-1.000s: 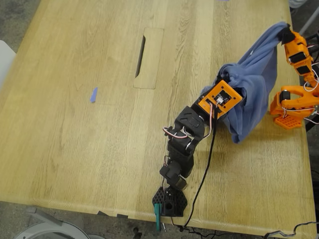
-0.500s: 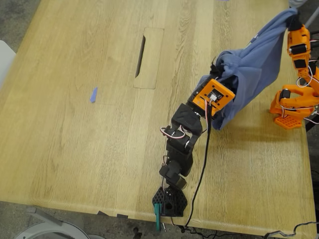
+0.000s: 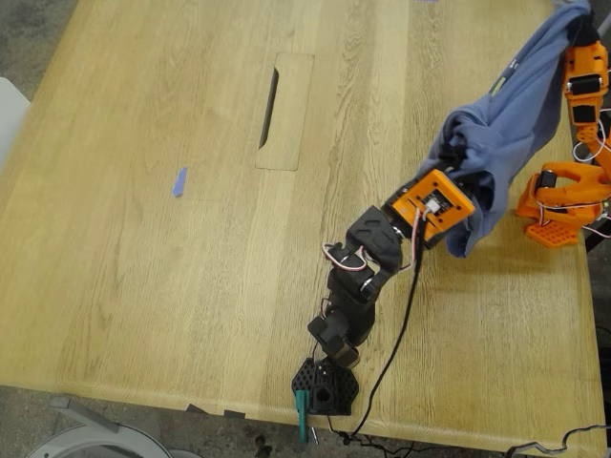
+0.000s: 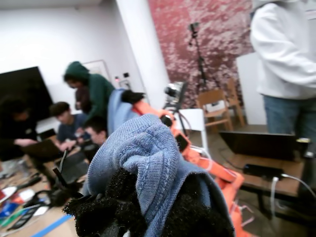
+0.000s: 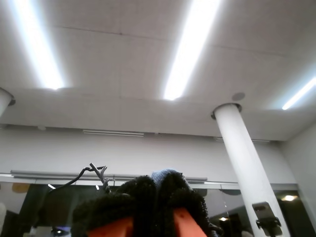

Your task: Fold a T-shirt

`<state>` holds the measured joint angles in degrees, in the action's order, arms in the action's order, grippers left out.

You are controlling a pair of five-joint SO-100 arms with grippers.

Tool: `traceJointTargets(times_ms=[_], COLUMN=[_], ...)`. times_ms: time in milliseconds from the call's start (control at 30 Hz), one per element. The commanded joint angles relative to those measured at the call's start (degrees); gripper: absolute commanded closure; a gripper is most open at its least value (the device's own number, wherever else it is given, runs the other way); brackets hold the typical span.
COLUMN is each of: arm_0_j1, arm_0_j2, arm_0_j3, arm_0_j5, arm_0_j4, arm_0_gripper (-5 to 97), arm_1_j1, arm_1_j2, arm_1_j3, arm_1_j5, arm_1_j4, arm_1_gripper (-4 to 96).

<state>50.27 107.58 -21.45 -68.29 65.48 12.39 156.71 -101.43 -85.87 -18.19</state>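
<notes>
I hold the T-shirt (image 3: 506, 124) in the air between my two arms, well above the bench (image 3: 191, 239). No part of it that I can see lies flat on the wood. It hangs as a bunched band near the exterior view's right edge.

My first gripper (image 4: 148, 207) is clenched on a thick fold of the blue cloth. In the first wrist view the knit fabric bulges out over the dark padded fingertips (image 4: 106, 210), and the orange arm (image 4: 197, 158) opposite rises behind it. So my first arm is the black and orange one that reaches up from the lower edge of the bench in the exterior view.

My second gripper (image 5: 148, 197) points up at the ceiling. Its jaws are pressed together, with only a small tip of blue cloth showing between the pads (image 5: 118, 202). I judge that it holds the shirt by an edge, high at the exterior view's top right corner.

I think the cloth is lifted like this so that its own weight can pull it straight before it is laid down. The fold is not yet begun, in my judgement. The shirt is still crumpled near my first gripper, and the wide free part of the bench seems the place to spread it.
</notes>
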Motion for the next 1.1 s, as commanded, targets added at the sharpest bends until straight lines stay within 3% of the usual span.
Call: traceJointTargets(times_ms=[0,433,833,1067], arm_0_j1=[4.7,10.3,12.1,11.1], arm_0_j2=[7.6,8.0,9.3,9.3], arm_0_j3=[0.2,-0.7,-0.8,-3.6], arm_0_j5=[-0.8,-1.8,-4.3,-9.9], arm_0_j4=[-1.9,1.3,13.2,24.6], arm_0_gripper=[92,92,92,92], arm_1_j1=[-0.6,-6.2,-16.8,-20.7], arm_1_j2=[0.2,0.4,-1.3,-0.7], arm_1_j3=[6.8,18.4,24.8,23.5], arm_1_j5=[0.4,0.6,0.4,1.1], arm_1_j4=[4.6,33.4,54.2,62.7], arm_1_gripper=[91.2,91.2,91.2,91.2])
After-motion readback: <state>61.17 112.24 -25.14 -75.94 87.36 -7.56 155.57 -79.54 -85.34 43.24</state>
